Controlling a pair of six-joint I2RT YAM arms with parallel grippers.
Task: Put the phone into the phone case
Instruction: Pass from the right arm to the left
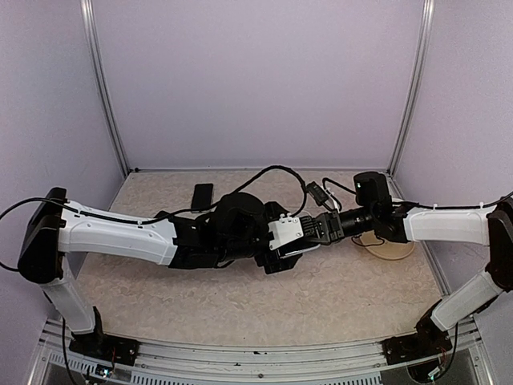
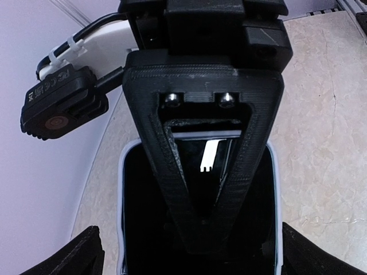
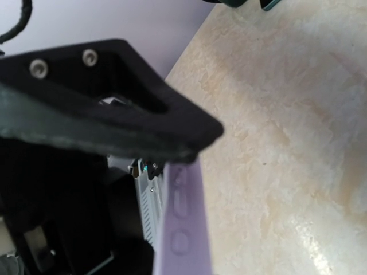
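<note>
Well, starting at the left, your left arm (image 1: 120, 233) reached across the table (image 1: 240, 309) toward the middle. Behind it, near the back wall, a small dark flat slab (image 1: 202, 196) lay on its own; what it was could not be made out. Your left gripper (image 2: 203, 252) stood with its jaws spread wide, one finger on each side of the phone case (image 2: 121, 189), and neither visibly touched it. The case showed a pale lavender rim, and the phone (image 2: 143, 212) lay inside that rim as a dark glossy face. How fully it sat there could not be told.

Over the phone, from the far side, your right gripper (image 3: 195, 146) came in with its jaws closed together. One of its black triangular fingers (image 2: 203, 189) lay along the phone's middle. In the right wrist view the tip sat right at the case's lavender edge with its button bumps, though a real pinch on it could not be confirmed. Farther right, a round wooden disc (image 1: 397, 250) rested on the table under your right arm (image 1: 449, 226).
</note>
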